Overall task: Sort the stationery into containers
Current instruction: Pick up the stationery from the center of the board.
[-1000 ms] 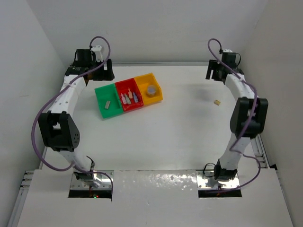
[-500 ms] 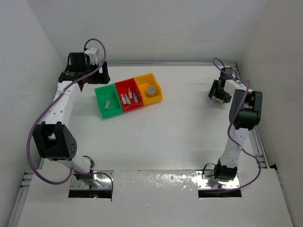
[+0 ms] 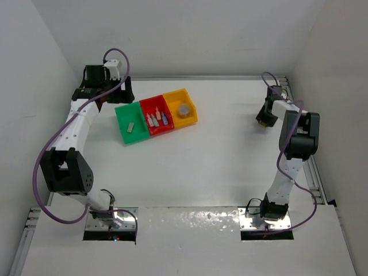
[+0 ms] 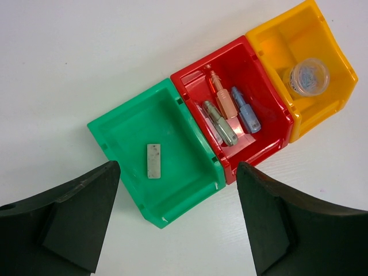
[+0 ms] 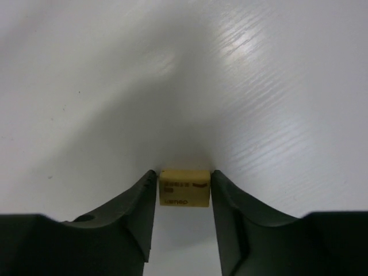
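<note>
Three joined bins stand at the back left: green (image 3: 123,114), red (image 3: 150,103) and yellow-orange (image 3: 176,95). In the left wrist view the green bin (image 4: 184,144) holds a grey flat piece (image 4: 153,160). The red bin (image 4: 261,98) holds orange-pink (image 4: 221,96), blue (image 4: 246,112) and pale green (image 4: 220,123) oblong pieces. The yellow-orange bin (image 4: 276,46) holds a clear round plastic pot. My left gripper (image 4: 178,230) is open and empty above the bins. My right gripper (image 5: 184,195) is down on the table at the right (image 3: 264,119), both fingers against the sides of the tan block (image 5: 184,188).
The white table is walled by white panels at the back and both sides. My right arm (image 3: 296,138) stands close to the right wall. A metal rail (image 3: 319,184) runs along the table's right edge.
My right gripper swung forward and down onto the tan block and closed round it. My left arm shifted a little to the left at the back, then held still.
</note>
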Available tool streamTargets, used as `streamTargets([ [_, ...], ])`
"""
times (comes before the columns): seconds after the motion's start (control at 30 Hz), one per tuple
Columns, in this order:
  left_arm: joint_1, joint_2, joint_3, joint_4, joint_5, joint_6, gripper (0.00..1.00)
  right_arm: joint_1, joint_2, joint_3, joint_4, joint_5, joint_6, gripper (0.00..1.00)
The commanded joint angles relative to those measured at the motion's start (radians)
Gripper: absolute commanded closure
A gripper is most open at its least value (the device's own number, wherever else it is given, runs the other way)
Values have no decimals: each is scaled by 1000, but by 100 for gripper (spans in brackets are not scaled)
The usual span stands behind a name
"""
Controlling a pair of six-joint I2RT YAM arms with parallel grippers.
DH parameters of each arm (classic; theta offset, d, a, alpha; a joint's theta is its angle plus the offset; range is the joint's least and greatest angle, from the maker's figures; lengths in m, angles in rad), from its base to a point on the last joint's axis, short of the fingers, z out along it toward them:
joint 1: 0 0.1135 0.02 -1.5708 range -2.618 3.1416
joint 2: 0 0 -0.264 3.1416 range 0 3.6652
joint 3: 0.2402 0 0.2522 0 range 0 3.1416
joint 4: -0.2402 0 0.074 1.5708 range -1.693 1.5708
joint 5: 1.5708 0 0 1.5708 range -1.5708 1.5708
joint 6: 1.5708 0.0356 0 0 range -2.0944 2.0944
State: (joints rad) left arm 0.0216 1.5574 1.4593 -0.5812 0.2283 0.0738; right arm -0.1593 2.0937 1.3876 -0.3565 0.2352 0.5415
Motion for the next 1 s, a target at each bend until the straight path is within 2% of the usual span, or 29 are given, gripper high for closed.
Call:
streamTargets([
  [0.0, 14, -37, 1, 32, 13, 0, 20, 3, -37, -36, -24, 33, 31, 60],
  [0.07, 15, -40, -1, 34, 14, 0, 20, 3, -49, -53, -13, 33, 29, 72],
  [0.1, 15, -43, 1, 35, 17, 0, 20, 3, -53, -62, -10, 35, 28, 86],
  [0.2, 12, -48, -2, 41, 64, 18, 23, 18, -86, -88, 17, -43, -40, 100],
  [0.27, -2, -51, -2, 32, 139, 69, 30, 47, -150, -131, 56, -89, -150, 100],
  [0.37, -11, -75, -17, 17, 216, 193, 32, 147, -256, -200, 131, -120, -358, 100],
  [0.4, -11, -101, -31, 18, 283, 220, 31, 215, -343, -263, 152, -137, -409, 100],
  [0.47, -11, -134, -83, 59, 377, 265, 26, 271, -434, -320, 238, -212, -532, 100],
  [0.5, -11, -169, -103, 78, 458, 271, 25, 324, -514, -369, 266, -258, -569, 100],
  [0.57, -53, -195, -158, 154, 508, 256, 22, 374, -575, -404, 349, -380, -591, 100],
  [0.67, -107, -214, -203, 233, 517, 173, 21, 515, -638, -447, 502, -482, -621, 100],
  [0.77, -155, -207, -214, 248, 476, 109, 21, 686, -647, -479, 643, -504, -647, 100],
  [0.8, -166, -207, -217, 262, 467, 81, 21, 717, -644, -487, 728, -508, -646, 100],
  [0.97, -209, -217, -244, 303, 425, -2, 19, 854, -607, -499, 927, -517, -661, 100],
])
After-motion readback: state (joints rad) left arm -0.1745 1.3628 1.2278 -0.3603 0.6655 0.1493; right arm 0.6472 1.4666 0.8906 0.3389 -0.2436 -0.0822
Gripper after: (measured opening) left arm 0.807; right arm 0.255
